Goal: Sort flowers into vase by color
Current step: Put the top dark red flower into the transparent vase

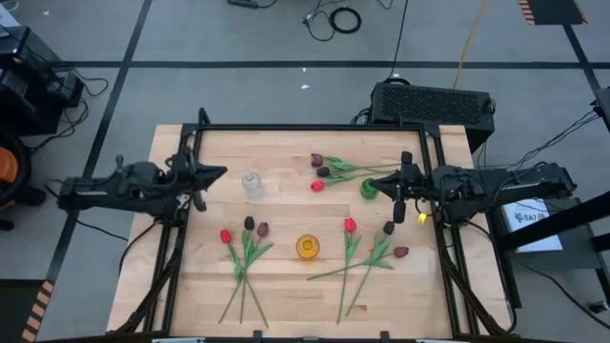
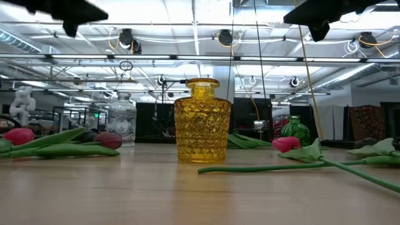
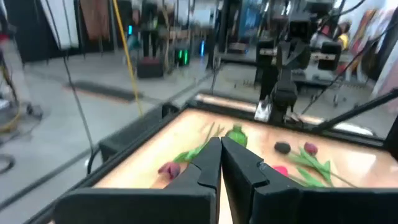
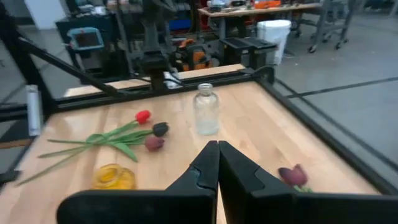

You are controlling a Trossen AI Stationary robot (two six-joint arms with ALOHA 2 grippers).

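All flowers (image 1: 250,238) lie loose on the bench (image 1: 286,286), none in a vase yet: one bunch of three front-left, a second bunch (image 1: 367,250) front-right, a third (image 1: 335,171) at the back near the green vase (image 1: 368,189). The yellow vase (image 1: 307,247) stands front-centre between the two front bunches, the clear vase (image 1: 252,183) back-left. Likely trouble: stems within each bunch cross and overlap, so a pinch could lift two flowers at once or drag a neighbour; maroon and near-black heads look alike, so a colour mix-up is easy; vase necks look narrow and the stems long and floppy, so a stem may miss the mouth or tip a light vase. Left gripper (image 1: 213,174) hangs above the left side of the bench near the clear vase, jaws closed on nothing per the left wrist view. Right gripper (image 1: 400,183) hangs over the right side just beside the green vase, jaws closed and empty too. Both arms reach in level from the sides.
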